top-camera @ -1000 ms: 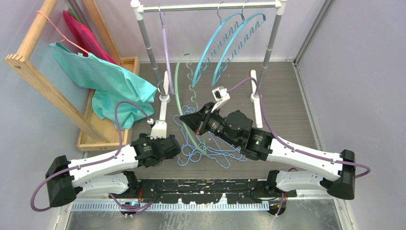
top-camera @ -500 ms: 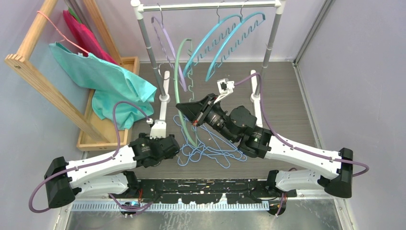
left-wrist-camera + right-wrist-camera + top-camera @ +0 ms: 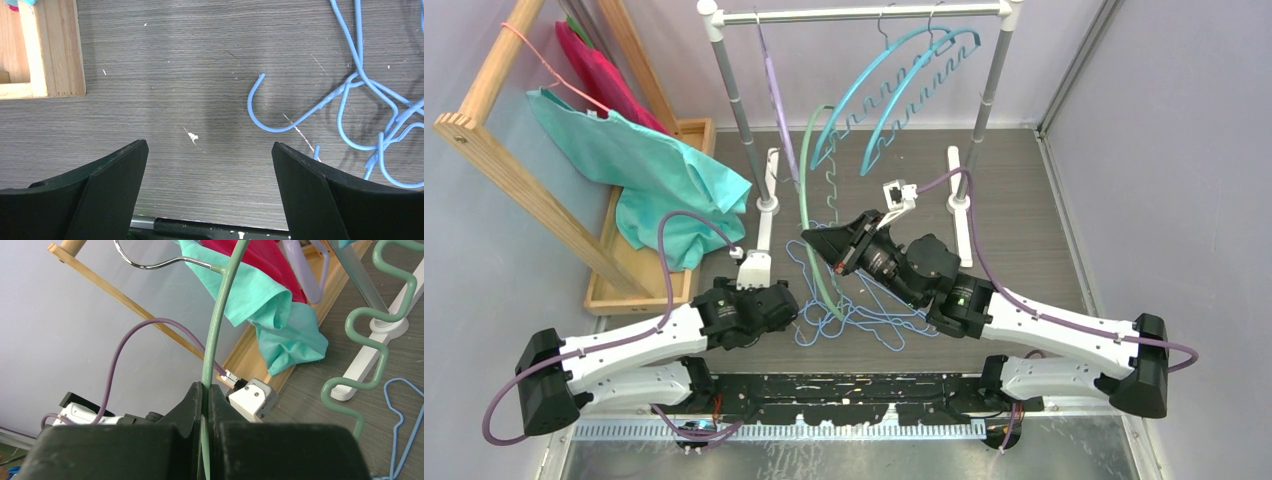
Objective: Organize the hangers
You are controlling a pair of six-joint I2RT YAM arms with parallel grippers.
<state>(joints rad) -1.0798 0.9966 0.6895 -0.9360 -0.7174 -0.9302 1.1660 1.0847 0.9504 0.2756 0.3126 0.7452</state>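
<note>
done: three hangers [image 3: 904, 68] on rail [image 3: 854, 14] | right gripper [image 3: 205, 390] clamped on green hanger [image 3: 215, 330] (not hooked yet) | left gripper [image 3: 209, 147] jaws apart, empty | left: blue wire pile [image 3: 864, 315]

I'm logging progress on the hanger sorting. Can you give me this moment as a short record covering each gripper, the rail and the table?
Right gripper: shut on the arch of the green hanger, whose hook is not on the rail
Left gripper: open, empty, over the table
Rail: two teal hangers and one purple hanger
On the table: a tangled pile of blue wire hangers
</note>
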